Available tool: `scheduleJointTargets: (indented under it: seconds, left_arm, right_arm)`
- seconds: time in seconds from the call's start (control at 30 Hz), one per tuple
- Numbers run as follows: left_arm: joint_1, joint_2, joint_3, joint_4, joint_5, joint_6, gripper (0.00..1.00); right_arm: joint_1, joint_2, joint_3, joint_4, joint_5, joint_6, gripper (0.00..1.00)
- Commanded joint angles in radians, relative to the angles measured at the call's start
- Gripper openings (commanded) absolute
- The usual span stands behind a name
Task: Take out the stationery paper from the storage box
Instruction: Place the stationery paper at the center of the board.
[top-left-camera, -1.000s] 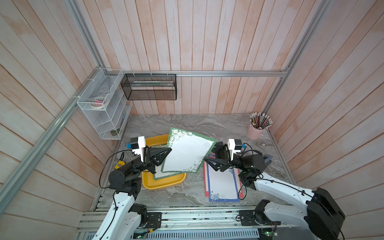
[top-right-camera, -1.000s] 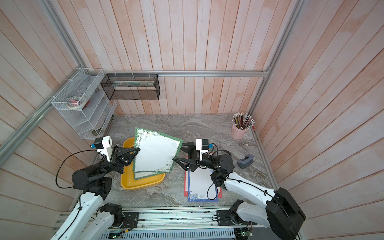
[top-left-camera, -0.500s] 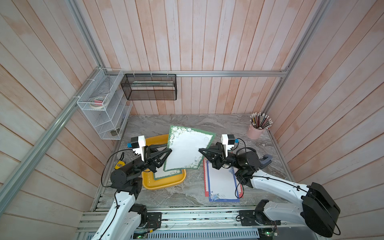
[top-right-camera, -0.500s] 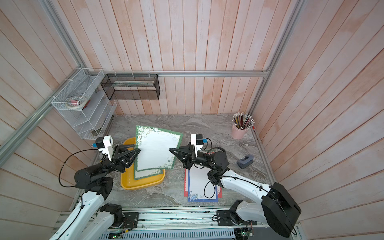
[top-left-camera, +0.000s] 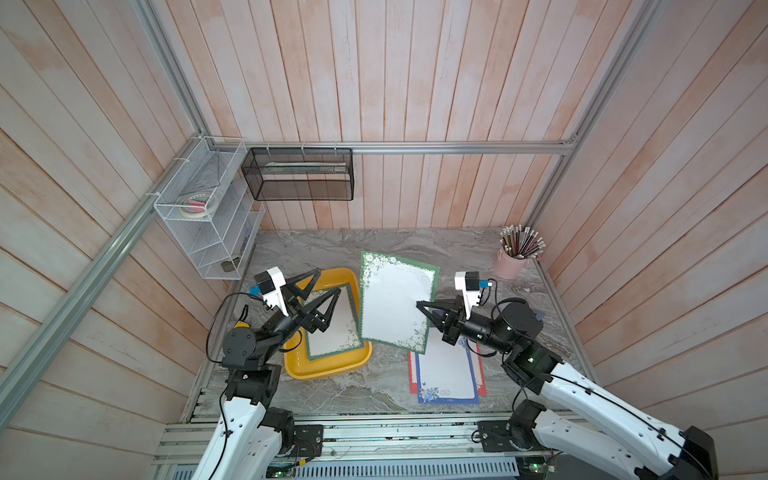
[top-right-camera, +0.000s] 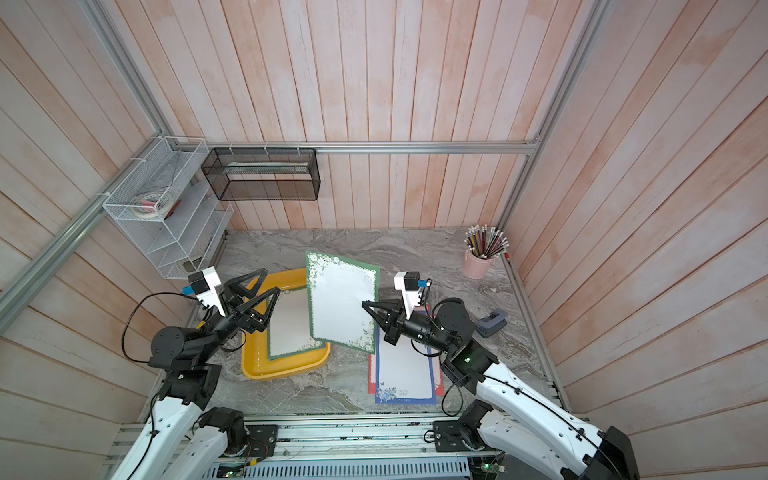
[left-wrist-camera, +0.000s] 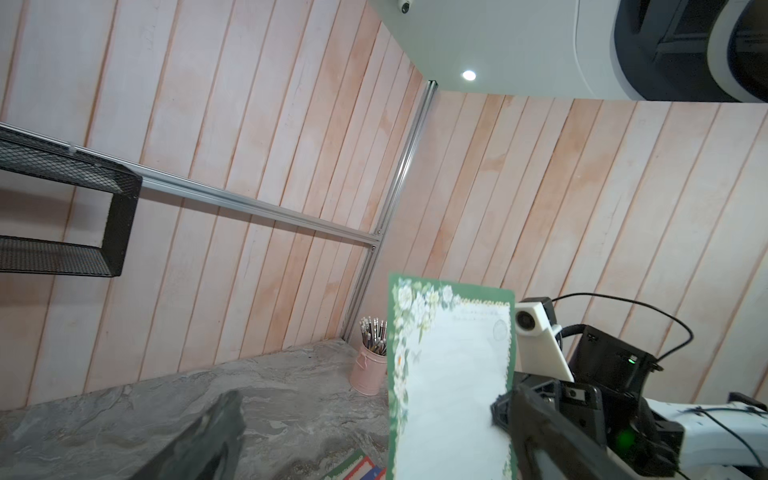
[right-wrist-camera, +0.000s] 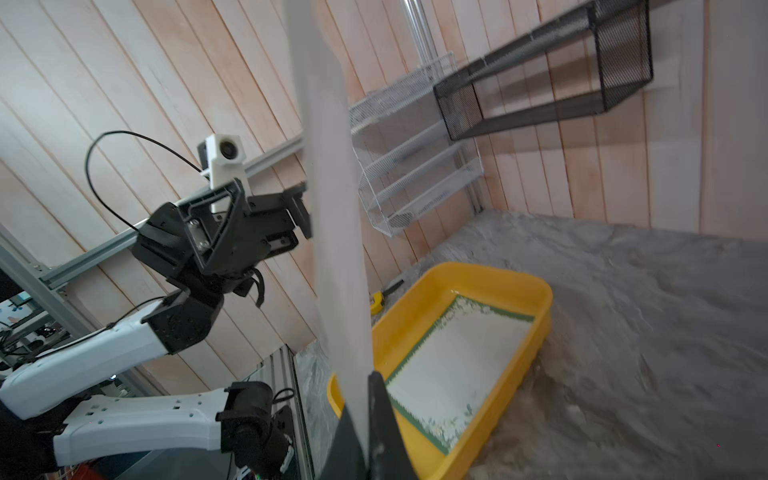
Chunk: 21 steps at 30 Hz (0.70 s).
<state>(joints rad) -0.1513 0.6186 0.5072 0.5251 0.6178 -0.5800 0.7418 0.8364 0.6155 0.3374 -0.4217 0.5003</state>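
Observation:
A green-bordered sheet of stationery paper (top-left-camera: 395, 307) (top-right-camera: 340, 303) hangs upright in the air between the arms. My right gripper (top-left-camera: 419, 305) (top-right-camera: 365, 305) (right-wrist-camera: 368, 399) is shut on its right edge. My left gripper (top-left-camera: 328, 281) (top-right-camera: 269, 281) stands open just left of the sheet, over the yellow storage box (top-left-camera: 328, 368) (right-wrist-camera: 544, 299), and holds nothing. Another green-bordered sheet (top-left-camera: 332, 332) (right-wrist-camera: 457, 361) lies flat inside the box. In the left wrist view the held sheet (left-wrist-camera: 449, 382) stands beyond my open fingers without touching them.
A blue-bordered sheet on a red-bordered one (top-left-camera: 446, 370) lies on the marble table under the right arm. A pink pencil cup (top-left-camera: 513, 264) stands at the back right. On the walls hang a white wire rack (top-left-camera: 208, 224) and a black mesh basket (top-left-camera: 299, 174).
The right gripper closed on the sheet's right edge, then the left gripper opened and let the sheet go. The sheet now hangs from the right gripper alone, slightly further right.

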Motion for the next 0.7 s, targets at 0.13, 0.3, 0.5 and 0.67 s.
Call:
scheduleJointTargets:
  seconds: [0.13, 0.3, 0.5, 0.67]
  left_arm:
    - [-0.001, 0.018, 0.008, -0.047, -0.076, 0.044, 1.00]
    - [-0.001, 0.040, 0.005, -0.029, -0.084, 0.022, 1.00]
    - [-0.002, 0.045, 0.009, -0.053, -0.091, 0.027, 1.00]
    - [-0.002, 0.046, 0.017, -0.082, -0.095, 0.045, 1.00]
  right_arm:
    - [-0.189, -0.073, 0.020, -0.535, -0.154, 0.083, 0.00]
    - [-0.384, -0.012, -0.010, -0.629, -0.389, 0.112, 0.00]
    - [-0.503, 0.132, -0.010, -0.805, -0.423, -0.004, 0.00]
    - [-0.557, 0.179, -0.037, -0.842, -0.432, -0.022, 0.00]
